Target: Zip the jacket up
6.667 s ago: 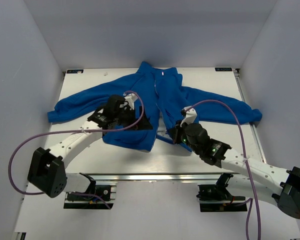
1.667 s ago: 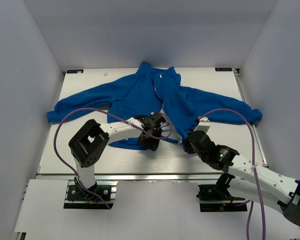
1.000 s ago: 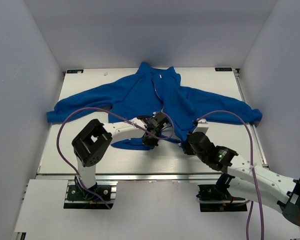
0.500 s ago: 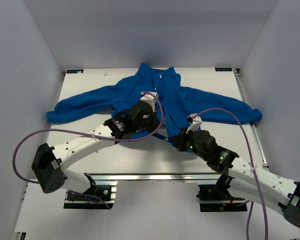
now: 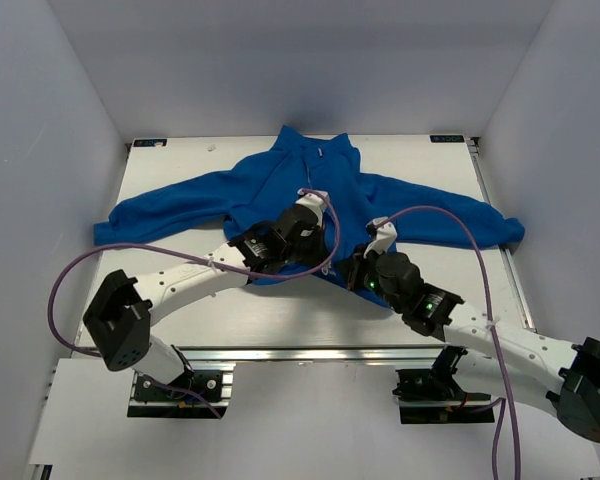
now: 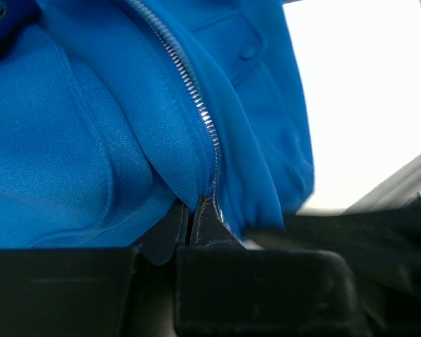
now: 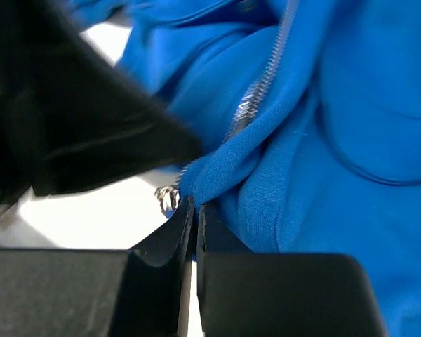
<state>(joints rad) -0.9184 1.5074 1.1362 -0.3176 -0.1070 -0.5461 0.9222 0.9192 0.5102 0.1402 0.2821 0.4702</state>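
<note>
**Jacket [image 5: 280,185] at the foot of the zipper.** The jacket is spread front-up on the table [image 5: 430,160]. Its collar lies toward the table's far edge, its sleeves reach toward the left and right edges, and its hem lies toward the near edge. Both arms meet at the hem, about midway across the table.

- **Left gripper [image 6: 194,210]:** the jaws are pressed together, pinching the fabric edge at the lower end of the zipper [image 6: 189,84]. Its pale teeth run away from the fingers toward the collar.
- **Right gripper [image 7: 194,207]:** the jaws are likewise pressed together, on a fold of blue fleece just beside the teeth. A small metal piece [image 7: 167,198], probably the slider or its pull, hangs free just outside the jaws and is not held.

These views do not show how far the teeth are joined.

**Handling, as judged.** The fleece is light, soft and limp. It is likely to bunch and stretch under a pull and to slide readily over the smooth table, so it offers little resistance of its own. The zipper tape is probably the stiffest line in the garment and the sensible place to grip. One gripper should anchor the hem at the foot of the tape and hold it taut. The other should take the pull tab itself, a small, hard, slippery target, rather than the cloth. A grip on fleece alone would probably drag the garment toward the table's far edge without moving the slider.
</note>
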